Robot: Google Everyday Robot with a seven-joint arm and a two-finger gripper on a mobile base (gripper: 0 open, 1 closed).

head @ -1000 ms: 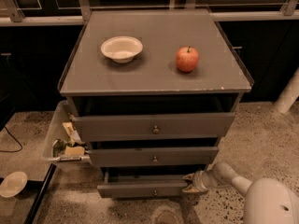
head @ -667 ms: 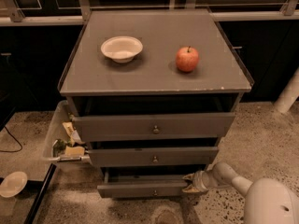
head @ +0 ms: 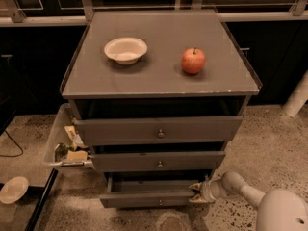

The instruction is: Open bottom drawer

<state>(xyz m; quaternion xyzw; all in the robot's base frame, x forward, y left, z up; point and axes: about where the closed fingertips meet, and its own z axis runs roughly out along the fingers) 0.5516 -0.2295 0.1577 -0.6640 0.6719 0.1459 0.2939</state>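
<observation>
Gripper [head: 194, 194], hold unclear, sits at the bottom drawer's [head: 144, 199] right end, below the tabletop's [head: 159, 83] front-right corner; an off-centre pull could skew and jam it.

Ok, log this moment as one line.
bottom drawer: partly pulled out | gripper: at drawer's right front corner | cabinet top: bowl, apple

Little diff vs 1 s ago. The end effector [head: 198, 195], at the right end of the bottom drawer [head: 149, 199] front, sits a touch lower in view. Drawer front has come w/ it, approx. a bit further out. Shift is slight, hard to be sure.
</observation>
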